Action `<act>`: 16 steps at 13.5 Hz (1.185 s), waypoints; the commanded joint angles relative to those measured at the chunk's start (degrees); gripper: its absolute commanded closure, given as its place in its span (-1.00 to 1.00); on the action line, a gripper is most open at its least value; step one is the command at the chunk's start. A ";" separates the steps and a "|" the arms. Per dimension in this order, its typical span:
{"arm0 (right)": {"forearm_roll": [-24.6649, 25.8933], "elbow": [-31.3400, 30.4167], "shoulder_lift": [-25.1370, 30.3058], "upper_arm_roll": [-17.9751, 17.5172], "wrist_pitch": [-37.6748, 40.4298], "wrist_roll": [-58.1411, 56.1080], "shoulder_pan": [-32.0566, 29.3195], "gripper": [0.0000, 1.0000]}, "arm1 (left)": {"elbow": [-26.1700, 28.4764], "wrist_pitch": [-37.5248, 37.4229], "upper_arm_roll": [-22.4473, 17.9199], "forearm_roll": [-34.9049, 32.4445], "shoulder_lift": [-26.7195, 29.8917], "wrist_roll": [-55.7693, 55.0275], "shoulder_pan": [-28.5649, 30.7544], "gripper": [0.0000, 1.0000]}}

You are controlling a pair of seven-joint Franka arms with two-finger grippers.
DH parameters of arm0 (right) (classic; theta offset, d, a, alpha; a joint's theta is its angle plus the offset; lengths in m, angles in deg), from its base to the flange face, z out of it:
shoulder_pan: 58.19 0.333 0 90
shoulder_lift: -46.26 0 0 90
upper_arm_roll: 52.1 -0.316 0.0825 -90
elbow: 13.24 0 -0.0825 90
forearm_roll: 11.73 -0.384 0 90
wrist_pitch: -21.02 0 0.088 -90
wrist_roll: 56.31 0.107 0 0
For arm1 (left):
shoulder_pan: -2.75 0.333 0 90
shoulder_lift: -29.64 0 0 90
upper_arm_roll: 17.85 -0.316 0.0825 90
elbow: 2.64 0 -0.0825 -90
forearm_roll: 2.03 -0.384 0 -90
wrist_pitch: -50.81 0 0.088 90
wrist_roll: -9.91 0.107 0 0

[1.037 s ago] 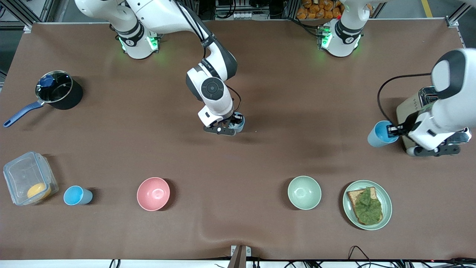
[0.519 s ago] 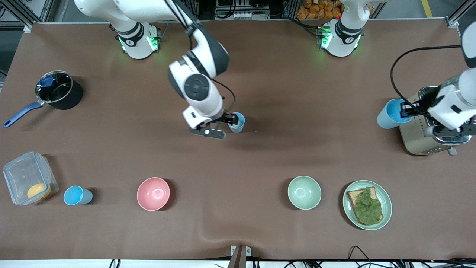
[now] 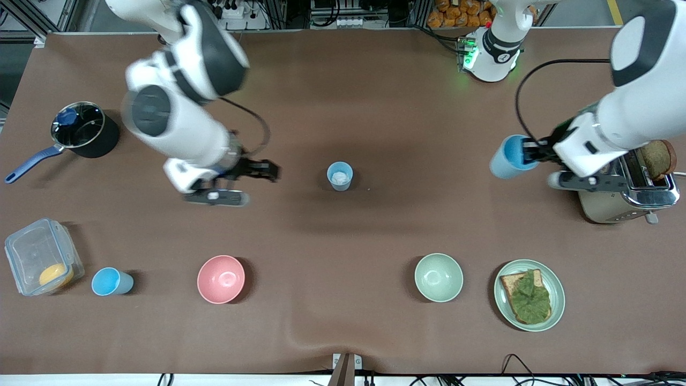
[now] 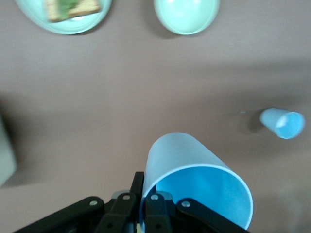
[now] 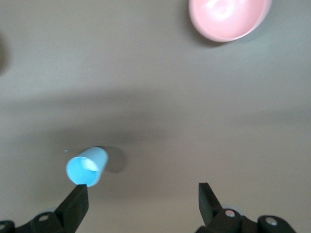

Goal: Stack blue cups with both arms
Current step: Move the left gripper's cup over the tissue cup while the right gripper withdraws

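One blue cup (image 3: 340, 176) stands upright alone in the middle of the table; it also shows as the cup (image 5: 87, 166) and the cup (image 4: 283, 123) in the wrist views. My right gripper (image 3: 268, 171) hangs open and empty over bare table beside it, toward the right arm's end; in its wrist view the gripper (image 5: 142, 201) has wide-spread fingers. My left gripper (image 3: 528, 153) is shut on the wall of a second blue cup (image 3: 509, 156), held tilted in the air beside the toaster; the wrist view shows that cup (image 4: 194, 179) pinched at its rim. A third blue cup (image 3: 111, 281) stands beside the plastic container.
A toaster (image 3: 624, 195) with a bread slice stands at the left arm's end. Nearer the front camera lie a pink bowl (image 3: 221, 279), a pale green bowl (image 3: 438, 277) and a plate (image 3: 557, 300) with toast. A pot (image 3: 84, 130) and plastic container (image 3: 40, 257) sit at the right arm's end.
My right gripper opened, let go of the middle cup and drew away toward its own end of the table. My left arm carried its cup from beside the toaster toward the middle.
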State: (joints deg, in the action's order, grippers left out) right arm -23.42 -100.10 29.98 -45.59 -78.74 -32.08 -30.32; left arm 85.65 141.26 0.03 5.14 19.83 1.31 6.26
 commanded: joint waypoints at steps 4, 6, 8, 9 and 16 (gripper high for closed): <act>4.49 -0.94 10.46 -1.49 10.01 -17.01 -14.31 -1.00 | -1.98 10.08 1.89 1.00 -6.88 -7.98 -11.75 1.00; 4.40 -0.94 12.84 -1.93 12.46 -21.92 -19.50 -1.00 | -1.98 15.09 1.89 0.75 -9.42 -15.09 -16.14 1.00; 4.40 -0.85 14.86 -4.81 14.58 -25.53 -26.17 -1.00 | -1.98 18.17 1.80 0.13 -11.97 -21.25 -20.54 1.00; 4.57 -0.68 15.39 -4.66 15.11 -27.03 -26.73 -1.00 | -1.72 19.75 1.80 0.04 -13.12 -22.93 -21.52 1.00; 9.67 2.57 14.70 -4.66 15.55 -27.40 -27.00 -1.00 | -1.97 22.58 1.10 -4.62 -22.78 -34.63 -32.32 1.00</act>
State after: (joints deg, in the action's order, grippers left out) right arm -15.56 -99.16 44.65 -49.18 -63.76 -59.07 -56.31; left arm 85.35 163.65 1.85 2.50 -0.80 -30.95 -23.91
